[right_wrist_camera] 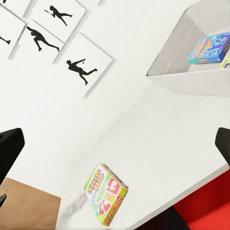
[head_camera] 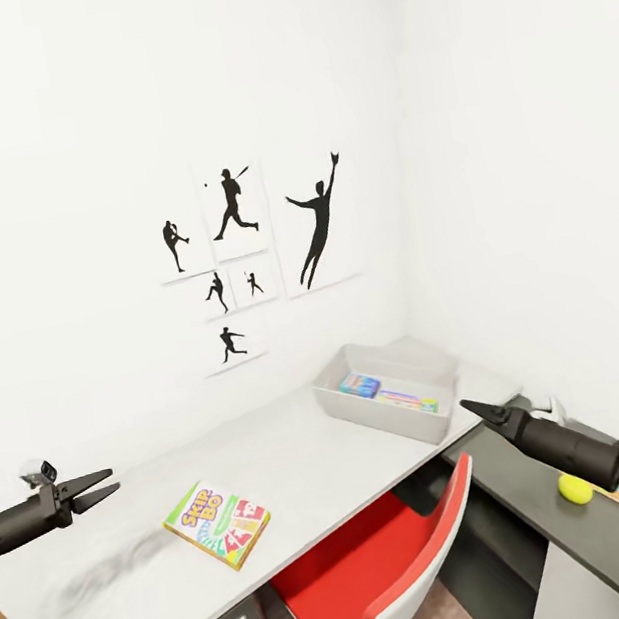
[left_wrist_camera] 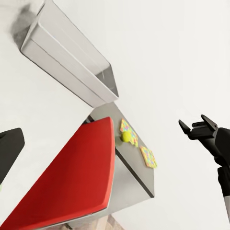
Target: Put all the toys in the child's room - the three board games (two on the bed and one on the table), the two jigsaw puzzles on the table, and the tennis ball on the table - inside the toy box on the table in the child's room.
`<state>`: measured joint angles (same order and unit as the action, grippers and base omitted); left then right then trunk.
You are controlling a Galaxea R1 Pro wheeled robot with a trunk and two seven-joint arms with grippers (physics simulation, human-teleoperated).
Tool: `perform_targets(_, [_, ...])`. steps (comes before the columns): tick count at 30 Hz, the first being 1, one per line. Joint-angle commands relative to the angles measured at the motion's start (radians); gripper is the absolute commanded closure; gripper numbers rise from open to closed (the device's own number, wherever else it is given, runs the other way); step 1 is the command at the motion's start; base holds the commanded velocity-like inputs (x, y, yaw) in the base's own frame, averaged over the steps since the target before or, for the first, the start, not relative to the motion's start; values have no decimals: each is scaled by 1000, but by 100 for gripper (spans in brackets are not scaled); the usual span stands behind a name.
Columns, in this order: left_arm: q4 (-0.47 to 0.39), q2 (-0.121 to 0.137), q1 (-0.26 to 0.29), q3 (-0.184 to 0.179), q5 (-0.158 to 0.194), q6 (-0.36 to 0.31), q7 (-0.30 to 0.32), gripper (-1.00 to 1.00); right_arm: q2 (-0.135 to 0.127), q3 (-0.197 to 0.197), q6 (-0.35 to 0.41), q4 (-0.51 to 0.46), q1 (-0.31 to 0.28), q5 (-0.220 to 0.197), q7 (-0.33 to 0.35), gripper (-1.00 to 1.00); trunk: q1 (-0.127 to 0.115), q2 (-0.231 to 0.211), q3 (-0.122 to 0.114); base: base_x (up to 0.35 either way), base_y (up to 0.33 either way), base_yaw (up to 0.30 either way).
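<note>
Board game [head_camera: 218, 525] cover reads "SKIP-BO"; it lies flat on the table [head_camera: 357, 464]. Left gripper [head_camera: 105, 485] parted, empty; right gripper [head_camera: 466, 409] state indeterminate.

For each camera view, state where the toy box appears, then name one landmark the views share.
Head view: toy box at the desk's far end, near the wall corner.
Left wrist view: upper left.
Right wrist view: upper right, holding a blue box.
Shared landmark: red chair.
</note>
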<state>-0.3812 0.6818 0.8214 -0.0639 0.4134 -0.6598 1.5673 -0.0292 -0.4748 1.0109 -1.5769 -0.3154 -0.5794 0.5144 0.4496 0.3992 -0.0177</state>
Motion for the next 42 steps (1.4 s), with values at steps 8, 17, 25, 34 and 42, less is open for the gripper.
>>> perform_targets(8, [1,2,1,-7,5,-11,3,-100,0,9,5,-2,-1,6,6,-100,0,1,1,0,0,30])
perform_targets(17, [1,4,1,-7,5,-11,3,-100,0,10,3,-2,-1,6,3,-100,0,1,1,-30,49,26])
perform_targets(25, [1,4,1,-7,5,-12,3,-100,1,19,2,-2,-1,6,-4,-100,0,1,4,-30,97,229])
perform_targets(34, [1,3,1,-7,6,-11,3,-100,1,69,-2,-2,-1,15,-9,-100,0,1,8,-2,8,269])
perform_targets(42, [1,0,1,-7,5,-12,3,-100,4,146,-4,-2,-1,19,-37,-100,0,1,15,0,1,263])
